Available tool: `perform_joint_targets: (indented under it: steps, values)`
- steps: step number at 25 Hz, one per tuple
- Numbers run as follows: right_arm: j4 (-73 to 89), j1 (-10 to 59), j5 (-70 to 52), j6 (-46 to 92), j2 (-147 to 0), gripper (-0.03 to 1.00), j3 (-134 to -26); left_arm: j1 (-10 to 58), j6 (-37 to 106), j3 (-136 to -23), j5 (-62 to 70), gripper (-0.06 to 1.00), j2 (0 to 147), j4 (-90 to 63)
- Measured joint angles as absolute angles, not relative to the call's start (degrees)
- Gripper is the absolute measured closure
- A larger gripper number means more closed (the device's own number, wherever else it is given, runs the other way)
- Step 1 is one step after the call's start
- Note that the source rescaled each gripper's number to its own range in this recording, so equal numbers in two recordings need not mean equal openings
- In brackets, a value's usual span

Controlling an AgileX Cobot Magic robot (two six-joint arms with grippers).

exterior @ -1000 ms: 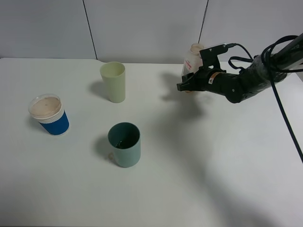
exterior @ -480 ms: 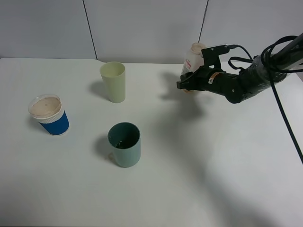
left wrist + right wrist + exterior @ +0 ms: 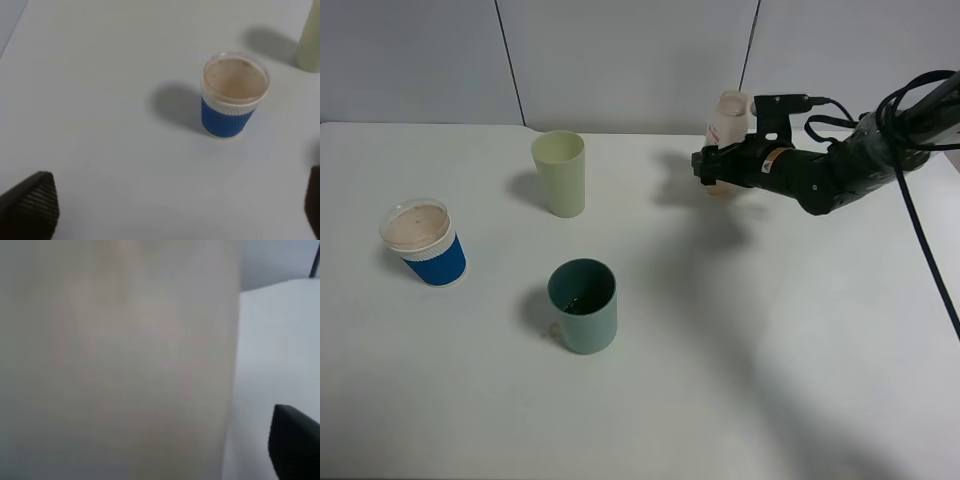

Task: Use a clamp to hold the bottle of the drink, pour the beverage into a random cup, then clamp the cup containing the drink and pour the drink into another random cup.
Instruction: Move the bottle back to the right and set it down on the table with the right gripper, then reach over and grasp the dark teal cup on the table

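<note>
I see my right claw [image 3: 713, 170] open around the standing bottle [image 3: 730, 112], far right, and my left claw [image 3: 172, 206] wide open.

Your right arm [image 3: 840, 170] reaches in from three o'clock toward one o'clock in the high view, forearm near level. Your right gripper [image 3: 712, 168] has its jaws parted. Your left gripper [image 3: 172, 210] is tilted nearer level than down, fingertips [image 3: 30, 207] spread wide.
</note>
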State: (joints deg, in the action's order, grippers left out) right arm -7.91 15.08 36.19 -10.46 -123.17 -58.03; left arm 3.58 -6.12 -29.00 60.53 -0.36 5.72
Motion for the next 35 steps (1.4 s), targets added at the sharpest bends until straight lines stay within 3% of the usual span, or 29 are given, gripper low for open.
perform_joint_targets:
  steps: [3,7,10,35]
  values:
    - [-7.26,15.08,35.03,-10.79,-121.76,0.22,-58.03,3.58,-6.12,-29.00,60.53,-0.06,-0.36,5.72]
    - [-6.87,15.08,31.32,-13.01,-120.11,0.06,-57.98,3.58,-6.12,-29.00,60.53,-0.06,-0.36,5.72]
    - [-6.80,15.08,28.25,-14.17,-119.02,-0.01,-57.98,3.58,-6.12,-29.00,60.53,-0.06,-0.36,5.72]
    - [-7.43,15.08,10.78,-9.35,-102.92,-0.03,-57.93,3.58,-6.12,-29.00,60.53,-0.06,-0.36,5.72]
